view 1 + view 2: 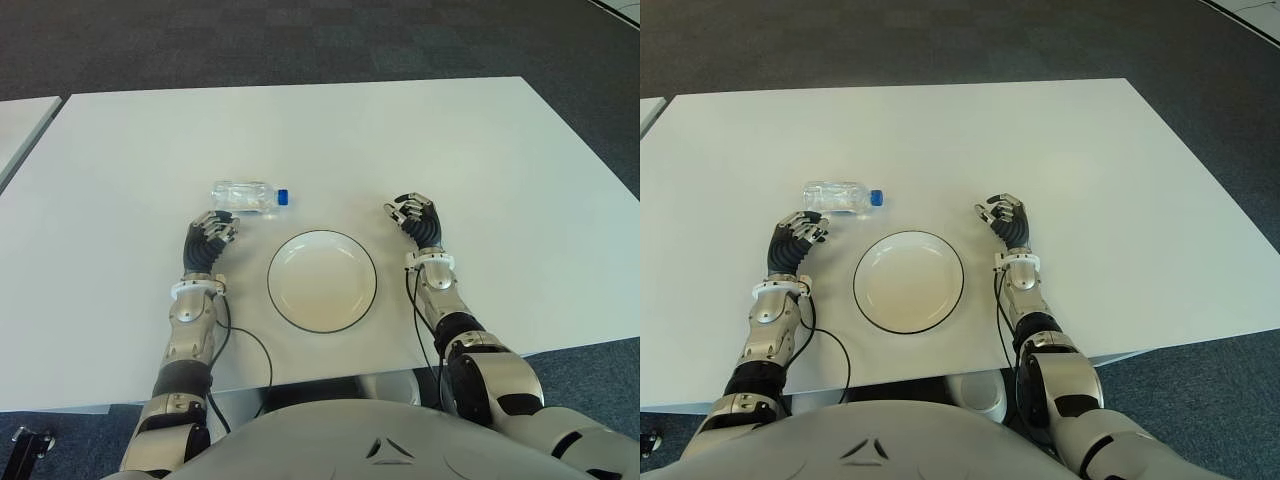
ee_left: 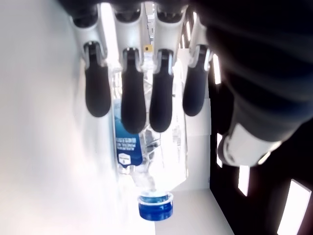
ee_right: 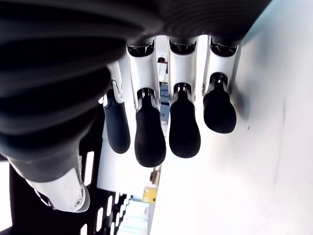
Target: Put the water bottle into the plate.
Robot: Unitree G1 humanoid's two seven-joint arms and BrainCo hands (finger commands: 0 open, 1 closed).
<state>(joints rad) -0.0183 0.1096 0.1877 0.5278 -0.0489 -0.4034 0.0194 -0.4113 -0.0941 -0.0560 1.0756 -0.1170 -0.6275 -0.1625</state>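
Observation:
A clear water bottle [image 1: 245, 196] with a blue cap [image 1: 283, 197] lies on its side on the white table [image 1: 300, 130], just beyond the plate's far left. The round white plate [image 1: 322, 280] with a dark rim sits near the front edge and holds nothing. My left hand [image 1: 210, 238] is a little short of the bottle, fingers relaxed, holding nothing; its wrist view shows the bottle [image 2: 146, 161] past the fingertips [image 2: 133, 115]. My right hand [image 1: 415, 217] shows to the right of the plate, fingers loosely curled and holding nothing.
Black cables [image 1: 250, 350] run from both wrists over the table's front edge. A second table's corner [image 1: 20, 125] stands at the far left. Dark carpet [image 1: 300, 40] surrounds the table.

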